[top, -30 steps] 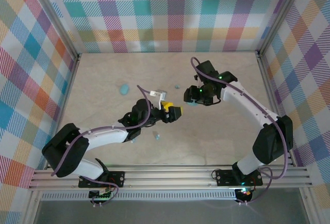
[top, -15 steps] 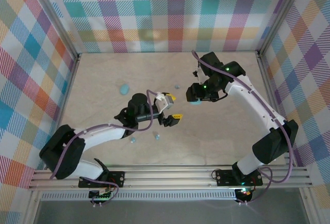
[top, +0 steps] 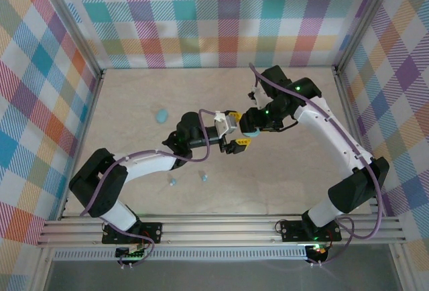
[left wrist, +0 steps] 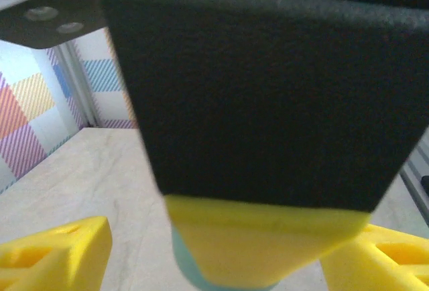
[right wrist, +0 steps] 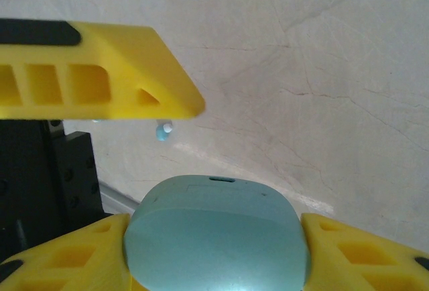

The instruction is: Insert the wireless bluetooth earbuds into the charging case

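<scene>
Charging case (right wrist: 214, 234) gripped at mid-table.
An earbud (top: 173, 182) and a second earbud (top: 204, 178) lie near, left of centre. Farther, the left gripper (top: 238, 129) stands wide open, holding nothing, flanking the right gripper (top: 253, 129), which clamps the charging case. A spare case (top: 161, 114) lies far left.

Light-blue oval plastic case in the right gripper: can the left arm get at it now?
Probably yes. The left gripper is open right beside the light-blue oval plastic case, whose upper face sits exposed between the fingers of the right gripper; nothing lies between.
</scene>
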Available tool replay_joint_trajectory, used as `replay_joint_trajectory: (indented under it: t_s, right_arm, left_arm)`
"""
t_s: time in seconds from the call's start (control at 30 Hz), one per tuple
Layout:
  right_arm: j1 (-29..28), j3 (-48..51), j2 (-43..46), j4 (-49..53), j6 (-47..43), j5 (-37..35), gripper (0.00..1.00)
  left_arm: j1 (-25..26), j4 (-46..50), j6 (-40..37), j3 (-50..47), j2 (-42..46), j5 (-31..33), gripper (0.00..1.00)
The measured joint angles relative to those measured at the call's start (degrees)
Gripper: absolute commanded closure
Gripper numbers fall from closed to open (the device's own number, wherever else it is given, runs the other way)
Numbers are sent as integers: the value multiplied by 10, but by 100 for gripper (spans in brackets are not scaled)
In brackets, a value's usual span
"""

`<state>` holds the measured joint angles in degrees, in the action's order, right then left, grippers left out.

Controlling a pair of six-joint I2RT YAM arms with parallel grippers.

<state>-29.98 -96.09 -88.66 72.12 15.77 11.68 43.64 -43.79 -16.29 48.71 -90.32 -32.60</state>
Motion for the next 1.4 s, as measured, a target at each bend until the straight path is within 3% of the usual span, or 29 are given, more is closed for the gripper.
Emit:
replay_joint_trajectory:
  t_s: [0.23, 0.6, 0.8, 0.93, 1.03, 1.1, 1.27, 1.4]
  right_arm:
    - [0, 0, 0, 0, 0, 2, 50]
    - [0, 0, 0, -1, 0, 8, 50]
    - [0, 0, 0, -7, 0, 10, 47]
    - [1, 0, 0, -7, 2, 8, 33]
    - [1, 0, 1, -9, 5, 2, 18]
    - [1, 0, 7, -15, 13, -3, 15]
    - [21, 2, 55, -45, 38, -5, 15]
    - [84, 46, 137, -114, 79, 36, 21]
  left_arm:
    - [5, 1, 6, 0, -12, -6, 34]
    - [5, -10, 37, 14, -19, -11, 44]
    - [6, -30, 60, 20, -26, -21, 66]
    - [5, -29, 64, 21, -27, -21, 77]
    - [6, -26, 64, 22, -27, -20, 78]
    - [6, -19, 65, 22, -27, -16, 79]
    - [2, -10, 86, 21, -27, -4, 79]
    - [-12, -23, 125, 3, -22, 7, 79]
